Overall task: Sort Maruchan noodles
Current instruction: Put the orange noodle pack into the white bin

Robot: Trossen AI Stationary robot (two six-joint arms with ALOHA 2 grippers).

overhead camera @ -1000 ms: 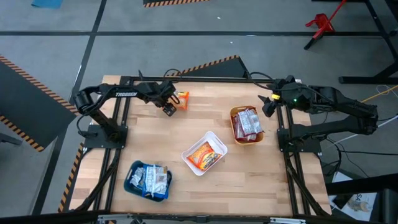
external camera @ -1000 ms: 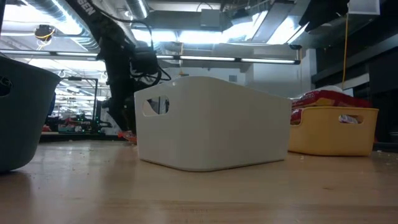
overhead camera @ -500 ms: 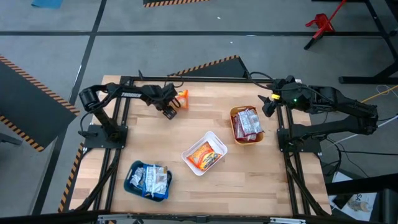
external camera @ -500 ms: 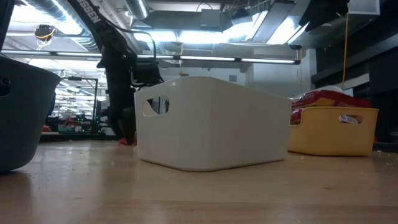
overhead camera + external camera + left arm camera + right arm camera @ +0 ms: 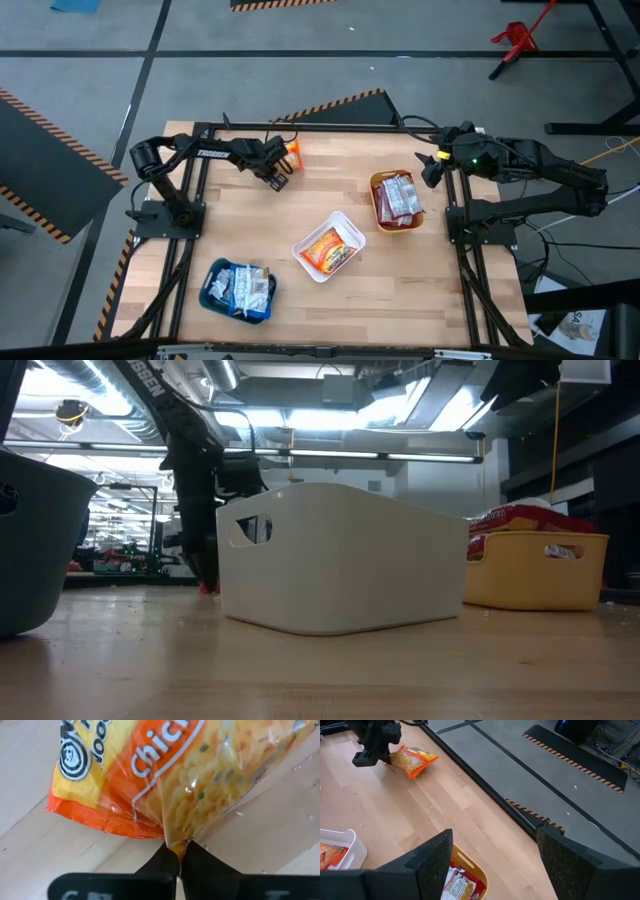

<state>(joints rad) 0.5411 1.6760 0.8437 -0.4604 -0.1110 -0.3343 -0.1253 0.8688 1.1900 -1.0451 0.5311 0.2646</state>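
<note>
Orange noodle packet (image 5: 165, 780) at the table's far left is pinched by its edge in the closed left gripper (image 5: 179, 856), while the right gripper (image 5: 492, 860) waits spread wide at the far right.

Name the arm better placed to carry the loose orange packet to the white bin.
Left. The left gripper is already shut on the orange packet at its edge. The right gripper waits open at the table's far right, beyond the orange bin, farther from the white bin.

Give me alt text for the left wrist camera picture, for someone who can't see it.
Close-up of the left gripper shut on the corner of an orange noodle packet, its two dark fingers pinching the plastic edge. The glossy packet, printed with white lettering and showing noodles through a clear window, lies on the light wooden table.
</note>
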